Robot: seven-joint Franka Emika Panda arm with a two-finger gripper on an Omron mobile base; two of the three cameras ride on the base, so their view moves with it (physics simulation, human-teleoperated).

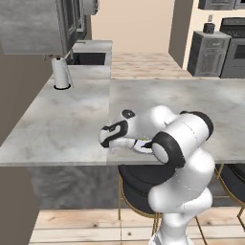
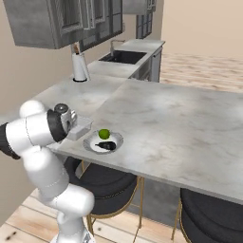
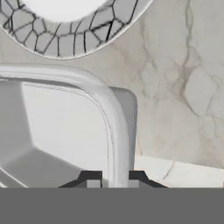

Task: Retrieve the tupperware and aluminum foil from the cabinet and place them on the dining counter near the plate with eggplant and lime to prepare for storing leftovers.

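A white paper towel roll [image 1: 60, 72] stands upright on the side counter [image 1: 57, 119] near a dark sink [image 2: 122, 57] (faucet behind it), with black stools [image 2: 107, 182] tucked under the dining counter.

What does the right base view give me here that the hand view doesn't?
Right base view alone: the lime and eggplant lying on the plate, and black stools under the counter edge. Hand view alone: the gripper shut on the tupperware rim. Both: tupperware, plate beside it, marbled dining counter.
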